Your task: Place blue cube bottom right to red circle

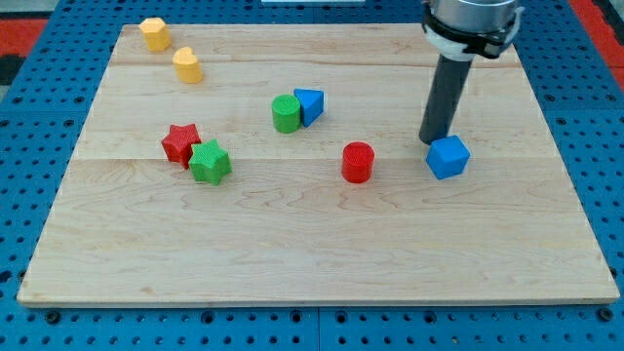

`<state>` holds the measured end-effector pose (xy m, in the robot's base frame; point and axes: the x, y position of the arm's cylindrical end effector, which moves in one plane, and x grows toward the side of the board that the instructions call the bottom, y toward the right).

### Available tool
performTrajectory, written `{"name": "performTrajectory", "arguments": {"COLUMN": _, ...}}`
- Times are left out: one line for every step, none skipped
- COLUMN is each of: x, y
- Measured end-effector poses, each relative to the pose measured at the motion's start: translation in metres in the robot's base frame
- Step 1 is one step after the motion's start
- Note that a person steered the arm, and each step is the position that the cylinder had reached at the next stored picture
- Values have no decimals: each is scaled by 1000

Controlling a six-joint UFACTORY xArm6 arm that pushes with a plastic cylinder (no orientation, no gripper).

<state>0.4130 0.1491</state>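
The blue cube [448,157] sits on the wooden board at the view's right of centre. The red circle, a short red cylinder [358,162], stands to the cube's left, about level with it. My tip [432,140] is down on the board right at the cube's upper left edge, touching or almost touching it. The dark rod rises from there to the arm at the view's top right.
A green cylinder [286,113] and a blue triangular block [310,104] touch above the red circle. A red star [180,142] and a green star [210,162] touch at the left. Two yellow blocks [154,33] [187,66] lie at the top left. The board's right edge [575,185] is beyond the cube.
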Motion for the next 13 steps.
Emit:
{"name": "performTrajectory", "arguments": {"x": -8, "y": 32}}
{"name": "performTrajectory", "arguments": {"x": 25, "y": 29}}
{"name": "performTrajectory", "arguments": {"x": 52, "y": 14}}
{"name": "performTrajectory", "arguments": {"x": 55, "y": 16}}
{"name": "performTrajectory", "arguments": {"x": 49, "y": 37}}
{"name": "performTrajectory", "arguments": {"x": 38, "y": 29}}
{"name": "performTrajectory", "arguments": {"x": 41, "y": 22}}
{"name": "performTrajectory", "arguments": {"x": 53, "y": 12}}
{"name": "performTrajectory", "arguments": {"x": 57, "y": 1}}
{"name": "performTrajectory", "arguments": {"x": 61, "y": -9}}
{"name": "performTrajectory", "arguments": {"x": 68, "y": -21}}
{"name": "performTrajectory", "arguments": {"x": 64, "y": -4}}
{"name": "performTrajectory", "arguments": {"x": 25, "y": 0}}
